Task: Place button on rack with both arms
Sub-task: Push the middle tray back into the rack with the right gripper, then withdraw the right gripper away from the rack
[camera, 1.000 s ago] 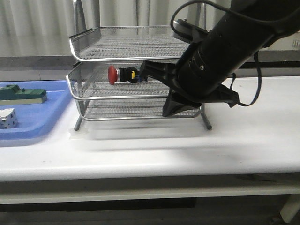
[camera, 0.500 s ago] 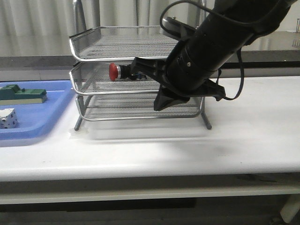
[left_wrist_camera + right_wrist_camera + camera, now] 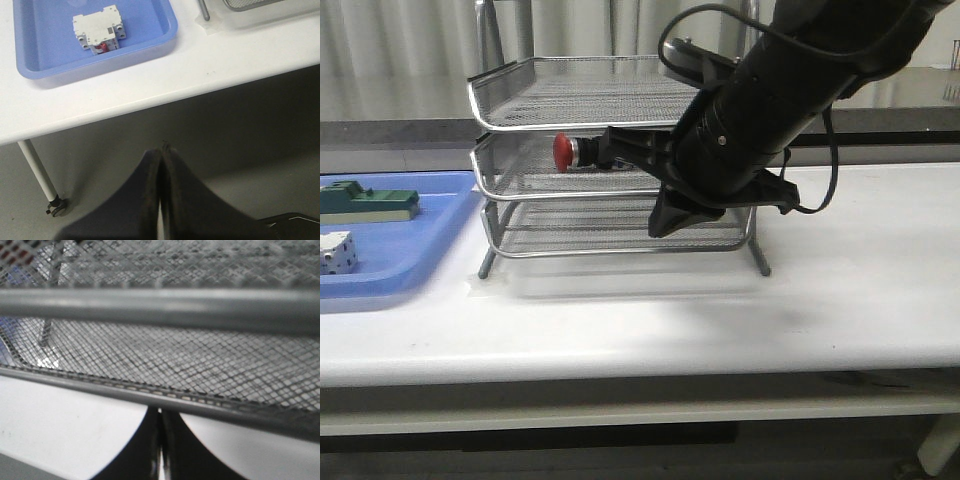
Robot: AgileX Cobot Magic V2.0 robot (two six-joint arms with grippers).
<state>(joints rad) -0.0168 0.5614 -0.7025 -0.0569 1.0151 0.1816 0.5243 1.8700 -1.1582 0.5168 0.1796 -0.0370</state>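
Observation:
The rack (image 3: 520, 75) stands at the back of the white table. The button (image 3: 562, 150) lies on its side in the middle tray, red cap to the left, its body partly hidden behind my right arm (image 3: 760, 110). That arm reaches across the rack's right half. My right gripper (image 3: 160, 412) is shut on nothing, its tips touching a tray rim (image 3: 75, 385) of the rack. In the front view its fingers (image 3: 665, 222) point down-left before the lower tray. Shut and empty, my left gripper (image 3: 162, 146) hangs off the table's front edge over the floor.
A blue tray (image 3: 390, 270) lies left of the rack with a green block (image 3: 370, 203) and a white cube-shaped block (image 3: 335, 252) in it. The left wrist view shows that tray (image 3: 165, 27), the white block (image 3: 97, 32) and a rack foot (image 3: 204, 11).
The middle tray with the button has slid back into the rack. My right arm has moved left and closer to the rack; it has barely moved in the last half second.

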